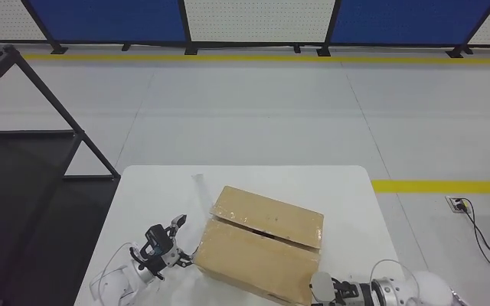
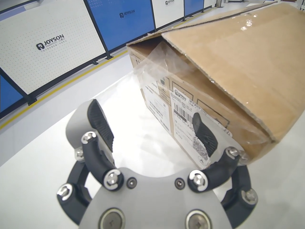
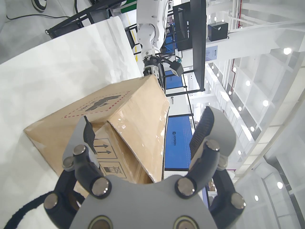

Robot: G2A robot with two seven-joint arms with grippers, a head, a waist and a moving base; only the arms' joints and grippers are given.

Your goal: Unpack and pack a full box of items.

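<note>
The box (image 1: 260,241) (flaps ajar) fills the near table (image 1: 153,199), leaving passage along its far edge.

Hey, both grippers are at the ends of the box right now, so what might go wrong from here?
1. Loose clear tape hangs off the box end facing the open left gripper; it may stick to a finger.
2. Neither the left nor the open right gripper holds the box, so pulling a flap might slide it across the table.
</note>
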